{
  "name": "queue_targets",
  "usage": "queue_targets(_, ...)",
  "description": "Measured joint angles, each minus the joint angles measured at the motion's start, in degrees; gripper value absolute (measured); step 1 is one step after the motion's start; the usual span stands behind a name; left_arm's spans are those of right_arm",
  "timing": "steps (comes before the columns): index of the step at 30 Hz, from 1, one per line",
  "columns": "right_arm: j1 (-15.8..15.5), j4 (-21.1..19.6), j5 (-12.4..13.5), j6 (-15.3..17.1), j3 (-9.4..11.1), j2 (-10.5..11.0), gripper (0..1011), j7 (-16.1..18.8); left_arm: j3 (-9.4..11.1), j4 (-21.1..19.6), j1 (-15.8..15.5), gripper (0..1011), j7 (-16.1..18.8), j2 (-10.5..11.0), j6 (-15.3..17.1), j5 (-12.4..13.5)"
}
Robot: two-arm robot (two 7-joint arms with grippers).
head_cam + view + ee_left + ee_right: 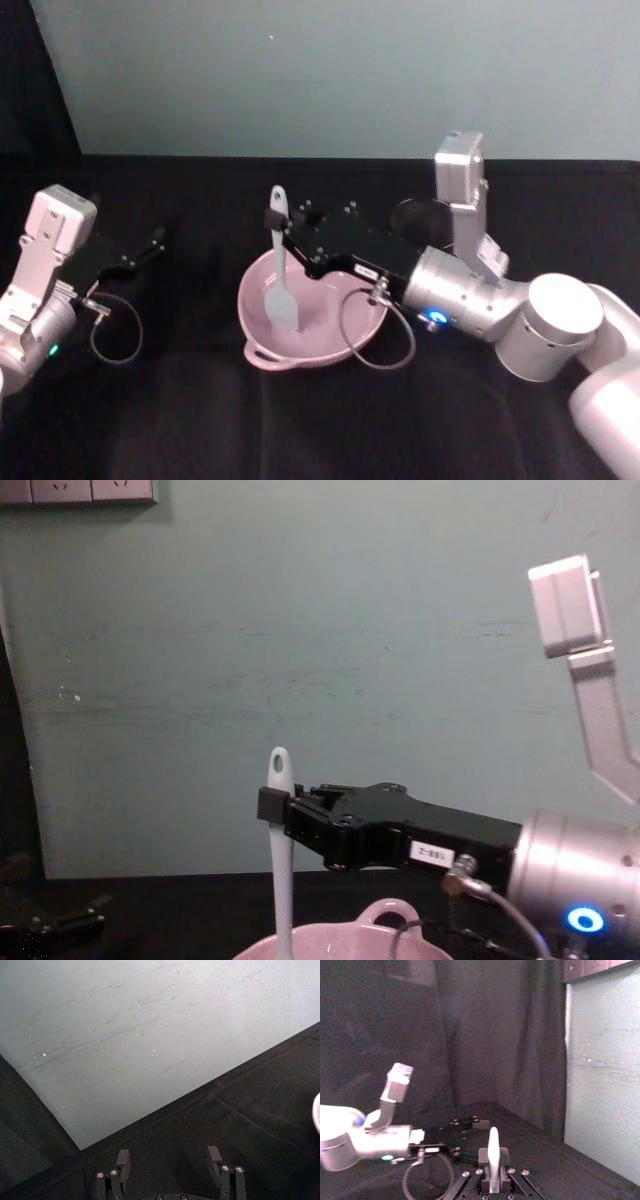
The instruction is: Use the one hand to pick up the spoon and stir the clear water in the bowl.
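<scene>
Head view: right gripper (276, 228) clenched on the upper handle of the spoon (283, 292), upright with blade down inside the bowl (330, 318) on the desk (200, 400); left gripper (155, 240) parked well to the left. Left wrist view: that gripper released, fingers (123, 1161) apart. Chest view: holed handle end poking above the clenched grip.

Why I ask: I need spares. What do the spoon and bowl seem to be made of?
The spoon is white and even in colour, with a dull sheen and a thin flat blade, so probably plastic or silicone. The bowl is pale pink and glossy, with bright highlights along its rim: glazed ceramic or shiny plastic, the look leaves it open.
</scene>
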Motion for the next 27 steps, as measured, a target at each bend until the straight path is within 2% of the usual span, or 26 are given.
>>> queue_targets(8,2.70,7.65,-2.63,-4.57,0.79,-4.24,114,-2.17,0.00,0.00,0.00,1011,0.00,0.00,0.00,0.00)
queue_targets(13,3.65,10.33,-4.10,-6.73,1.98,-5.43,114,-3.56,0.00,0.00,0.00,1011,0.00,0.00,0.00,0.00)
queue_targets(20,3.87,11.20,-5.89,-8.18,3.70,-5.21,114,-4.68,0.00,0.00,0.00,1011,0.00,0.00,0.00,0.00)
queue_targets(27,2.49,9.28,-6.82,-7.99,5.17,-3.23,114,-4.46,0.00,0.00,0.00,1011,0.00,0.00,0.00,0.00)
